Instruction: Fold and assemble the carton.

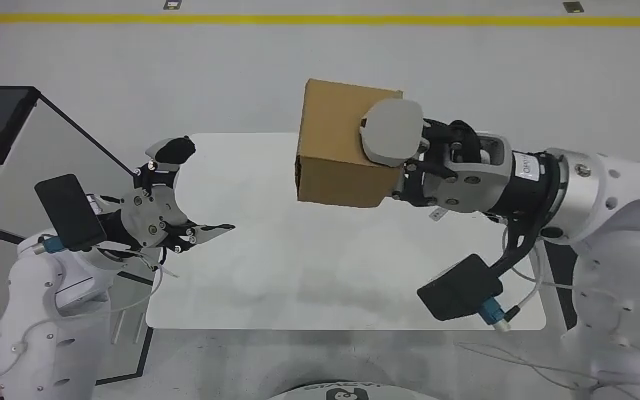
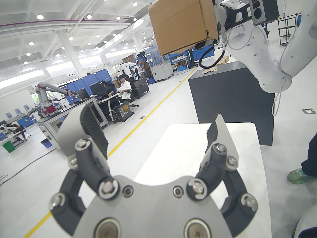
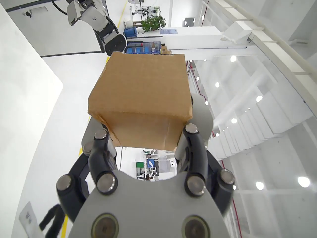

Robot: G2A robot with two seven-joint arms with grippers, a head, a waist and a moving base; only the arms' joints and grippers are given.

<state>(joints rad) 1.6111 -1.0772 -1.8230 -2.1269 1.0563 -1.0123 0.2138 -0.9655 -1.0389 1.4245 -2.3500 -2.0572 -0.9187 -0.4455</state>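
Observation:
A brown cardboard carton point(image 1: 340, 142) in box shape hangs in the air above the far middle part of the white table point(image 1: 300, 290). My right gripper point(image 1: 385, 150) is shut on the carton point(image 3: 141, 95), one finger on each of two opposite sides. From the left wrist the carton point(image 2: 182, 17) shows high up with its faces closed. My left gripper point(image 1: 195, 190) stands open at the table's left edge, nothing between its fingers point(image 2: 95, 130). It point(image 3: 94, 20) is well apart from the carton.
A black stand point(image 1: 30, 130) sits left of the table. A dark box-shaped pedestal point(image 2: 232, 95) stands on the floor beyond the table's far end. A yellow floor line point(image 1: 320, 18) runs along the back.

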